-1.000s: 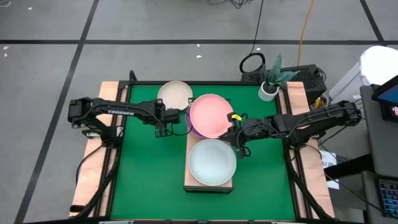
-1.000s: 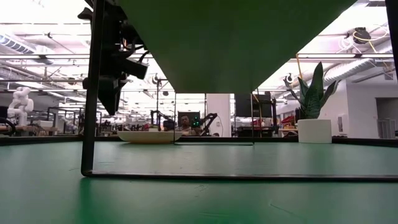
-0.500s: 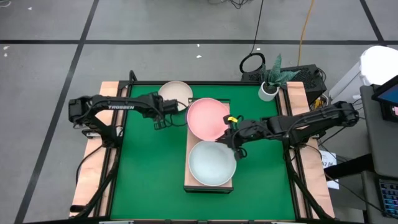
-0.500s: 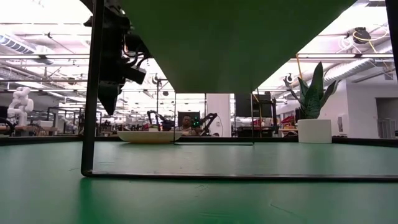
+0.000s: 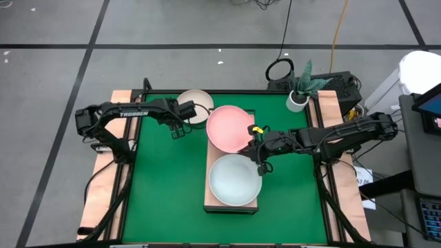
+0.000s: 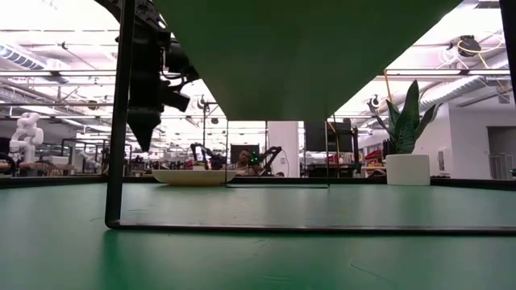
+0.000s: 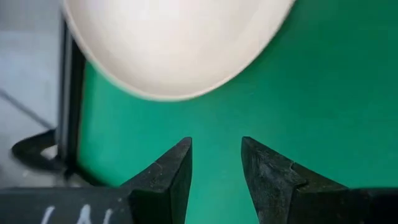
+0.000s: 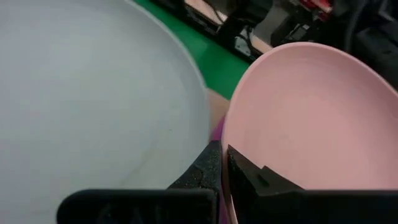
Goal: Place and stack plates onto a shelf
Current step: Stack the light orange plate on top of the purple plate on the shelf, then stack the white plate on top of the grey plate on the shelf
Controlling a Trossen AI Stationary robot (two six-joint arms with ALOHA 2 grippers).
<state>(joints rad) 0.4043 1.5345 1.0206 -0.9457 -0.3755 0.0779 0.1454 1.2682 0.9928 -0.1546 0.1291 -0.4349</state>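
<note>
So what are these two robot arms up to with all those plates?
They are stacking plates on a wooden shelf raised over the green table. The right gripper is shut on the rim of a pale pink plate, holding it over the shelf's far end, beside a pale blue-white plate already set there. The left gripper is open and empty, close to a cream plate lying on the table.

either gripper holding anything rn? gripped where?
Right gripper pinches the pink plate by its rim, on the edge nearest the pale plate. Left gripper is open and empty, near the cream plate.
</note>
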